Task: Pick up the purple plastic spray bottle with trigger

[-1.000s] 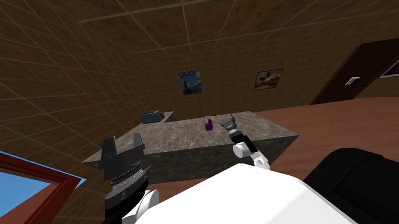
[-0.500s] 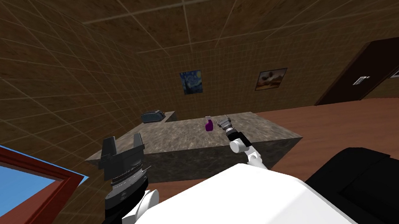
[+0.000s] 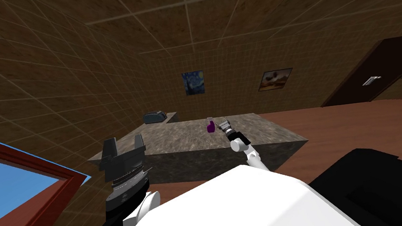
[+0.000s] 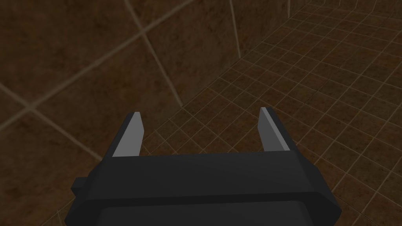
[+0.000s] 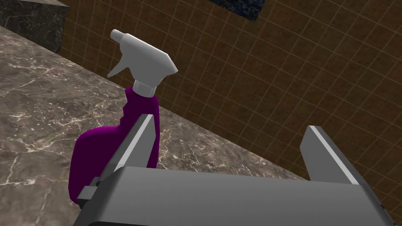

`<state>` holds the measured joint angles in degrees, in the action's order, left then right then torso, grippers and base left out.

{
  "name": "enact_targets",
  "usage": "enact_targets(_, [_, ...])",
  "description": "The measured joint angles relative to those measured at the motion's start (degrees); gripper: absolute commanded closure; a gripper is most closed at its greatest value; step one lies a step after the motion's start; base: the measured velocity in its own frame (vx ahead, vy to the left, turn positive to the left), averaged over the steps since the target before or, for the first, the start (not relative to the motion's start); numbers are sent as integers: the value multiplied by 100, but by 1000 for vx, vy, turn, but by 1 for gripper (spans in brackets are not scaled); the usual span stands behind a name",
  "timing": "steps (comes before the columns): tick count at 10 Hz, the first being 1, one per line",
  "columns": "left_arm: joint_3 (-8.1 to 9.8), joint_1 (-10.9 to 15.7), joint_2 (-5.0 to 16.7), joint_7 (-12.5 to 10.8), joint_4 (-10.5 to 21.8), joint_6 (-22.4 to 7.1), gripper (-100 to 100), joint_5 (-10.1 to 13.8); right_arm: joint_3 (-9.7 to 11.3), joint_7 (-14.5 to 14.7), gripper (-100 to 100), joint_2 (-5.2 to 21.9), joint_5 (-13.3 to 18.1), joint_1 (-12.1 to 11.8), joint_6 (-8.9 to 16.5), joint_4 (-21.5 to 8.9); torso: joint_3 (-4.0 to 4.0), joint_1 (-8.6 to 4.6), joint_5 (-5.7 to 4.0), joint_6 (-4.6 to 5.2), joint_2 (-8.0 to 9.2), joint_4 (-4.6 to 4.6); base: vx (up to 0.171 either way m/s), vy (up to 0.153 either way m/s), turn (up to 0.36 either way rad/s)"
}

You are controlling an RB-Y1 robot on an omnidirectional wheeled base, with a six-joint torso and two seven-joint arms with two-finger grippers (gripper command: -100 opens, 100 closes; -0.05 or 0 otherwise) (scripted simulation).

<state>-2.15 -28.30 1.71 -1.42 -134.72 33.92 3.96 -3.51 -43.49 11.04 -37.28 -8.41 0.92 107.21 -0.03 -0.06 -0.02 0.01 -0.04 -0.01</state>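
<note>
**Marbled counter, spray bottle just outside the open right gripper**

Dark stone veined with white carries the task's thing. The right gripper hangs low over it, its two flat grey blades spread wide with nothing between them. In the right wrist view one blade crosses in front of the spray bottle's purple body. The bottle therefore stands beside and beyond that finger, outside the gap. Whether the finger touches it, I cannot tell. From the head view the spray bottle stands upright towards the far edge of the counter, with the right gripper just beside it.

I judge the step in hand to be the last lining-up before the grasp. The hand should slide sideways towards the bottle until the body sits centred between the blades, and only then advance and close. A blade tip pushed forward as things stand would likely knock the bottle over, since it looks tall and light.

The body is smooth and glossy, broad and rounded below and narrowing to a slim neck with a pale collar. Above sits the angular white trigger head, its nozzle pointing away from the gripper. The broad lower body offers the surest hold; the neck is thin and the sheen suggests slip.

The left gripper is raised near the chest, fingers apart and empty. A grey toaster stands well apart on the counter's far corner.
</note>
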Motion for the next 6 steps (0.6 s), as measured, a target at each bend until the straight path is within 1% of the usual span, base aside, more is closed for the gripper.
enact_targets(1, [0,0,0,0,0,0,0,0,-20,-150,-100,5,-138,73,185,-49,0,-2,0,0,0,0,9,-30,49])
enact_targets(2, [0,0,0,0,0,0,0,0,-39,-328,-100,87,-316,226,356,-219,-1,-5,-1,0,-2,0,11,-30,44])
enact_targets(4, [0,0,0,0,0,0,0,0,-71,-647,-100,100,-581,455,754,-432,-2,-4,-1,1,-3,-1,11,-27,34])
enact_targets(6, [0,0,0,0,0,0,0,0,-22,-964,-100,210,-880,610,1035,-684,0,-5,-1,1,-1,0,6,-30,33])
